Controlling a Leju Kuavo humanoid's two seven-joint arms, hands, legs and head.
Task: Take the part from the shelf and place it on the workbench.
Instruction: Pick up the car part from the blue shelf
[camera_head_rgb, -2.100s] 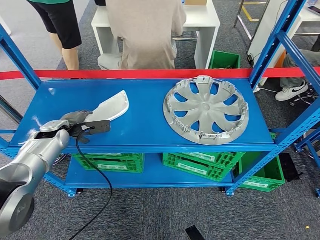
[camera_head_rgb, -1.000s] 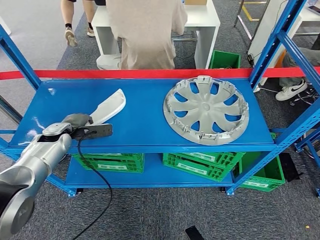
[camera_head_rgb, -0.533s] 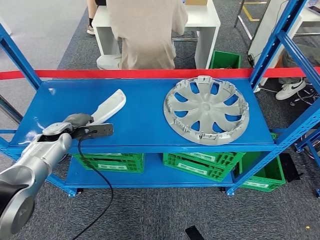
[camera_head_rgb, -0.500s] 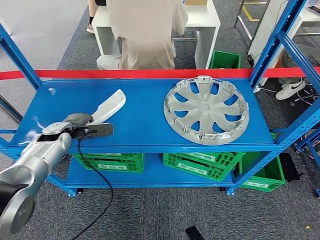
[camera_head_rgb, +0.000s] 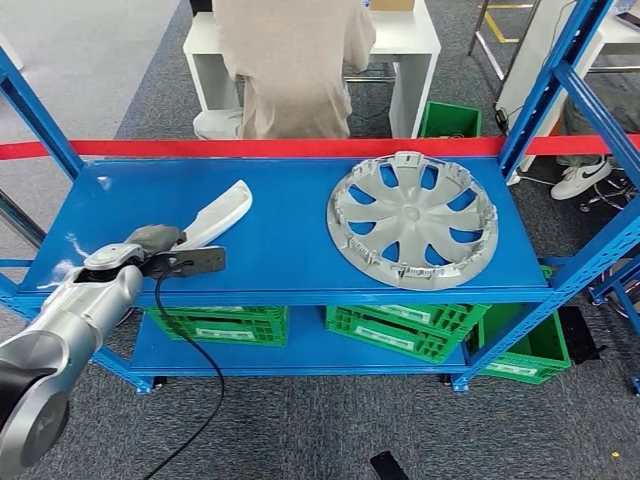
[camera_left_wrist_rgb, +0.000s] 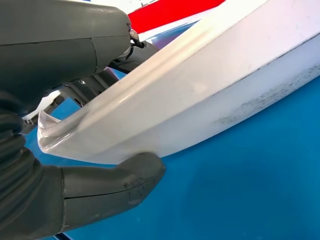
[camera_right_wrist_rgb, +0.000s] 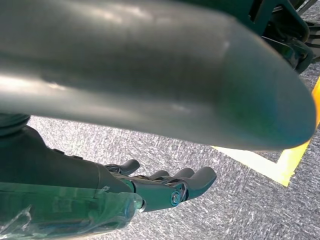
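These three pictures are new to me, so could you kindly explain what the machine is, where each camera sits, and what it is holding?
It is a humanoid robot with two silver arms, each ending in a hand. The wide picture comes from its head, looking down on a blue shelf. On the shelf lie a grey hubcap and a long white part. The left hand grips the near end of that white part, thumb on one side and fingers on the other, as the left wrist camera shows up close. The right wrist camera looks down at grey carpet, with the right hand holding nothing. A person sits beyond the shelf.
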